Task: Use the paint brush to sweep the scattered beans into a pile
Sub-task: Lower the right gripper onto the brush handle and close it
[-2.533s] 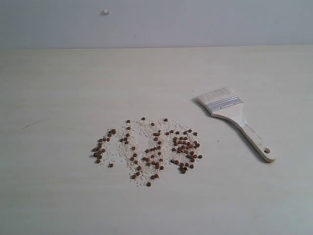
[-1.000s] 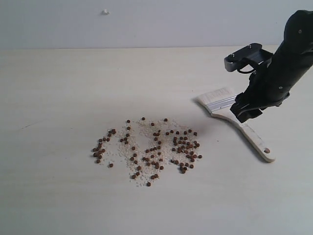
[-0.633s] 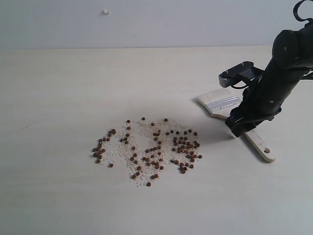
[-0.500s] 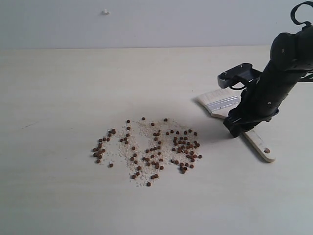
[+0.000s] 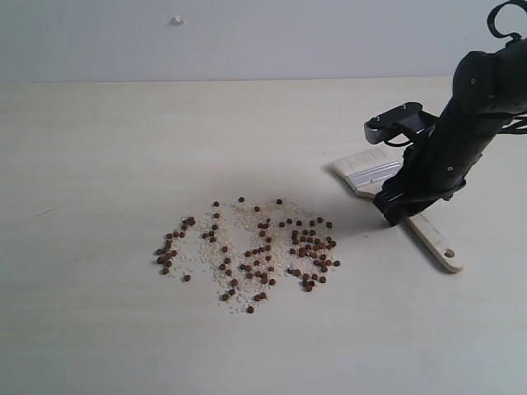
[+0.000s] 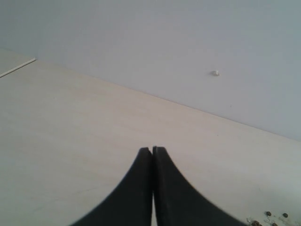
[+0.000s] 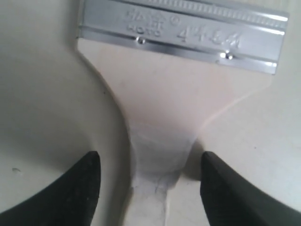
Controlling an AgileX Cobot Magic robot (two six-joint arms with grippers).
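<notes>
The beans (image 5: 247,251) lie spread on the desk (image 5: 99,148) up front. Only my left camera shows my left fingers (image 6: 141,169), pressed together on nothing. Farther back my arm (image 5: 469,107) hides the neck of the paint brush (image 5: 368,168), but up close it lies flat between my wide right fingers (image 7: 87,183), a gap on each side.

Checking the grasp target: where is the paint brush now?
Exterior view, right side: the paint brush lies right of the beans, its handle straddled by the open right gripper.
</notes>
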